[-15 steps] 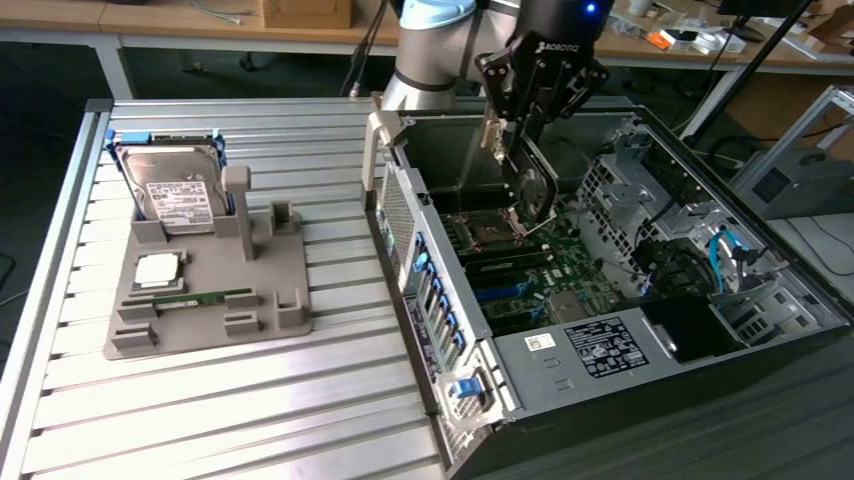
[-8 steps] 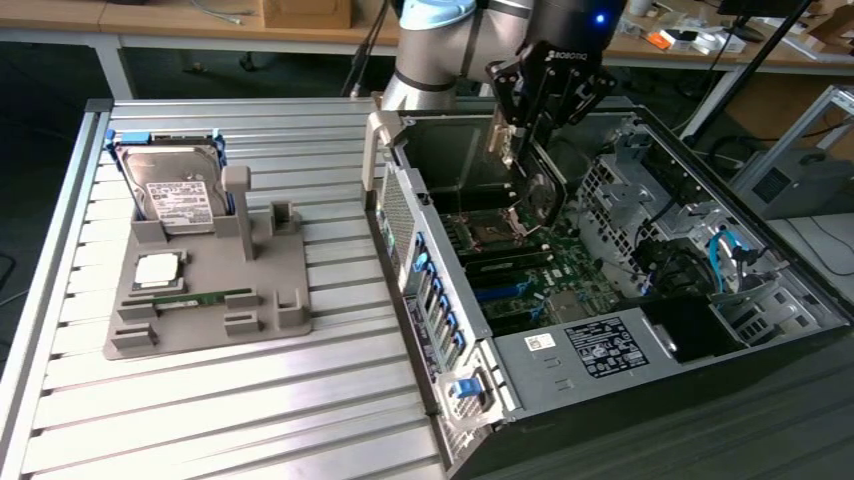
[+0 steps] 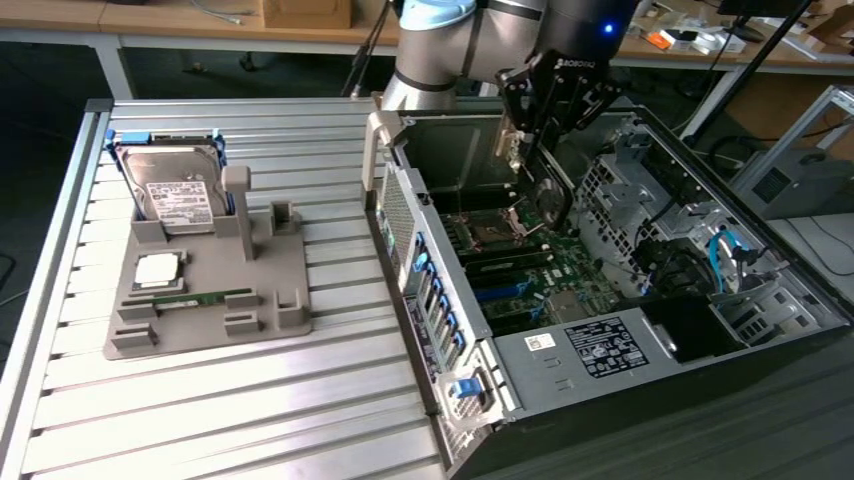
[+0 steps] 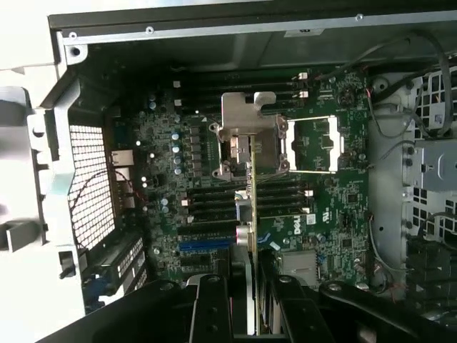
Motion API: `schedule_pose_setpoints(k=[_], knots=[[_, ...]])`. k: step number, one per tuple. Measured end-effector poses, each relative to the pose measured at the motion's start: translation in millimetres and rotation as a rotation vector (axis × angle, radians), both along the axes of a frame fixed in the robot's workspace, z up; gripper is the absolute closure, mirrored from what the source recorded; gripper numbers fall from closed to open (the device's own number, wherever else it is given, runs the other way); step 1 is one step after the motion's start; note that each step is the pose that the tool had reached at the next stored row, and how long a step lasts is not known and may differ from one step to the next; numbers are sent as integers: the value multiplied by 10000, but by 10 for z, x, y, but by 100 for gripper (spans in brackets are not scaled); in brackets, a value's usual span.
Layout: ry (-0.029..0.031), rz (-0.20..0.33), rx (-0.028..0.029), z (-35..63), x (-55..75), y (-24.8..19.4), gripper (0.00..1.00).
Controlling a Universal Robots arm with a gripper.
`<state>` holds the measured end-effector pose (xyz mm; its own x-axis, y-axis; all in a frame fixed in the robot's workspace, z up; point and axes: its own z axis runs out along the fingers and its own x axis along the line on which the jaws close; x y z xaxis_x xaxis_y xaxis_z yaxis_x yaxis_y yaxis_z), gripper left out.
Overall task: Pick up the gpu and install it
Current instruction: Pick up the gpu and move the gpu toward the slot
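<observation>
Gripper (image 3: 531, 140) is above the open case (image 3: 400, 215), jaws narrow and clamped on the gpu (image 3: 547, 195), which hangs on edge below them. From the wrist camera the gripper (image 4: 246, 286) sits at the near edge. One dark finger (image 4: 209, 304) is on either side of the card, and the gpu (image 4: 253, 214) shows edge-on as a thin greenish line running away from the fingers.

That line crosses the motherboard (image 4: 343, 207), passing just beside a blue slot (image 4: 206, 244) and reaching the raised metal frame (image 4: 246, 121) next to the socket (image 4: 314, 143). Whether the card's lower edge touches the board, I cannot tell.

Pulling back to the exterior view, the arm (image 3: 441, 50) comes in from above at the far end of the case. Under the card lies the motherboard (image 3: 534, 275) with the socket (image 3: 483, 232) near the gpu. A grey labelled box (image 3: 587, 350) sits at the near end of the case.

Out on the slatted table (image 3: 267, 400), to the exterior view's left of the case, stands a grey tray (image 3: 287, 320), well apart from the gripper. A hard drive (image 3: 176, 190) leans at its far end, a square chip (image 3: 158, 268) lies in front of that, and a memory stick (image 3: 200, 297) lies flat just nearer.
</observation>
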<state>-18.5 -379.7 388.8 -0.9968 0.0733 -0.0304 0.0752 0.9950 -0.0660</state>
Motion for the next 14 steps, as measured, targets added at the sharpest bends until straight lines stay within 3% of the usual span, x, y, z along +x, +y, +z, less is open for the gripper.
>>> schedule_pose_setpoints(k=[14], knots=[[0,0,-8,-114,188,-4,73]])
